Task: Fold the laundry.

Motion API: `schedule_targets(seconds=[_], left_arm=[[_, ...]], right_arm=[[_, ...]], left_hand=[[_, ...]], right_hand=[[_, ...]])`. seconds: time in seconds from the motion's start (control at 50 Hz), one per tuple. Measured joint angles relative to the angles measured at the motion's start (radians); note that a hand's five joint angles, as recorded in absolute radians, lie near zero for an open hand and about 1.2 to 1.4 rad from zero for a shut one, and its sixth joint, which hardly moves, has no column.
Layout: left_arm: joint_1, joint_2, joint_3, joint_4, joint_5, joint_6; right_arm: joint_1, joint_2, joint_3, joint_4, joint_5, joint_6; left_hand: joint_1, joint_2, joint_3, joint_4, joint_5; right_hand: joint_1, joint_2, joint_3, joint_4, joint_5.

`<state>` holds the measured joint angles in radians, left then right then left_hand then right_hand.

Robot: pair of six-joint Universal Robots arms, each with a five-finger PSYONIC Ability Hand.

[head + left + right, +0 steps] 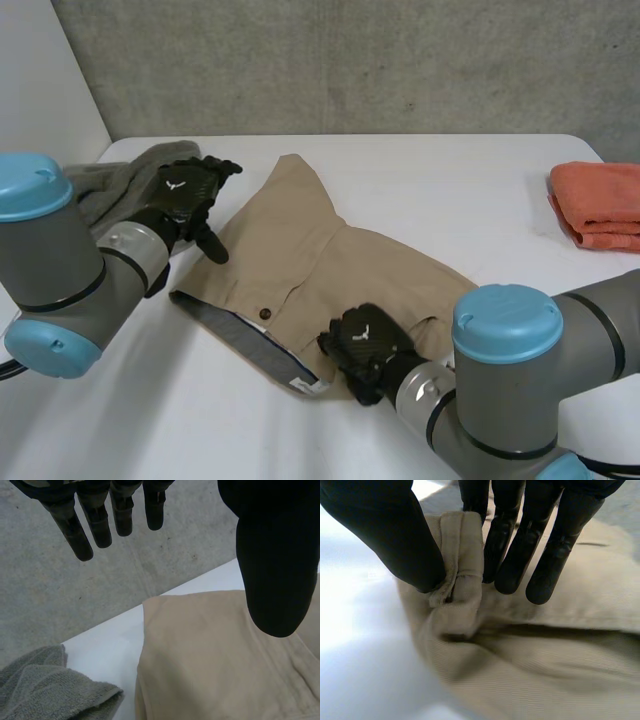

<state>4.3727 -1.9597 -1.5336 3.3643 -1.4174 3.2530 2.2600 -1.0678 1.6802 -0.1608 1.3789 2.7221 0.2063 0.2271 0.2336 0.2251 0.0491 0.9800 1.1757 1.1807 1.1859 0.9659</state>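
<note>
Tan shorts (330,270) lie spread in the middle of the white table (200,420), waistband toward me with a dark button showing. My right hand (368,352) rests on the near waistband corner; in the right wrist view its thumb (395,540) and fingers (540,550) pinch a raised fold of the waistband (462,560). My left hand (188,195) hovers above the shorts' far left edge with straight fingers (95,525) and thumb (275,570) spread, holding nothing over the tan cloth (210,660).
A crumpled grey towel (125,180) lies at the far left beside my left hand, also under it as the grey towel (45,690). A folded orange towel (600,205) sits at the right edge. A concrete wall rises behind the table.
</note>
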Motion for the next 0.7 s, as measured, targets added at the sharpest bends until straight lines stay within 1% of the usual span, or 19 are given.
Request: schedule_targets(seconds=[0.06,0.2,0.32,0.34,0.44,0.48,0.5,0.56,0.6,0.62,0.64,0.7], left_arm=[[0.003,0.009,-0.001,0.0,0.0,0.0],[0.016,0.046,-0.015,0.008,0.0,-0.001],[0.032,0.079,-0.028,0.022,-0.001,-0.001],[0.04,0.093,-0.034,0.025,-0.001,-0.001],[0.064,0.123,-0.048,0.028,0.0,-0.008],[0.071,0.129,-0.051,0.029,0.001,-0.013],[0.077,0.136,-0.054,0.029,0.001,-0.021],[0.085,0.142,-0.056,0.029,0.002,-0.036],[0.086,0.143,-0.056,0.029,0.003,-0.039],[0.089,0.145,-0.057,0.029,0.004,-0.05],[0.089,0.145,-0.057,0.029,0.004,-0.05],[0.089,0.144,-0.059,0.029,0.005,-0.059]], right_arm=[[-0.001,-0.014,-0.017,-0.018,0.015,0.005],[-0.009,-0.167,-0.118,-0.041,0.031,0.048],[-0.04,-0.27,-0.242,0.032,0.029,0.108],[-0.074,-0.301,-0.283,0.085,0.026,0.122],[-0.196,-0.347,-0.336,0.203,0.014,0.134],[-0.226,-0.352,-0.339,0.223,0.011,0.133],[-0.276,-0.358,-0.341,0.25,0.004,0.13],[-0.34,-0.36,-0.335,0.274,-0.01,0.118],[-0.355,-0.36,-0.333,0.278,-0.014,0.113],[-0.404,-0.358,-0.322,0.286,-0.029,0.085],[-0.404,-0.358,-0.322,0.286,-0.029,0.085],[-0.496,-0.344,-0.298,0.289,-0.052,-0.02]], left_hand=[[0.0,0.0,0.0,0.0,0.0],[0.0,0.0,0.0,0.0,0.0],[0.0,0.0,0.0,0.0,0.0],[0.0,0.0,0.0,0.0,0.0],[0.0,0.0,0.0,0.0,0.0],[0.0,0.0,0.0,0.0,0.0],[0.0,0.0,0.0,0.0,0.0],[0.0,0.0,0.0,0.0,0.0],[0.0,0.0,0.0,0.0,0.0],[0.0,0.0,0.0,0.0,0.0],[0.0,0.0,0.0,0.0,0.0],[0.0,0.0,0.0,0.0,0.0]], right_hand=[[0.0,0.0,0.001,0.0,0.0],[0.0,0.0,0.001,0.001,0.01],[0.0,0.0,0.001,0.001,0.011],[0.0,0.0,0.001,0.001,0.011],[0.0,0.0,0.001,0.001,0.011],[0.0,0.0,0.001,0.001,0.011],[0.0,0.0,0.001,0.001,0.011],[0.0,0.0,0.001,0.001,0.011],[0.0,0.0,0.001,0.001,0.011],[0.0,0.0,0.001,0.001,0.011],[0.0,0.0,0.001,0.001,0.011],[0.0,0.0,0.001,0.001,0.011]])
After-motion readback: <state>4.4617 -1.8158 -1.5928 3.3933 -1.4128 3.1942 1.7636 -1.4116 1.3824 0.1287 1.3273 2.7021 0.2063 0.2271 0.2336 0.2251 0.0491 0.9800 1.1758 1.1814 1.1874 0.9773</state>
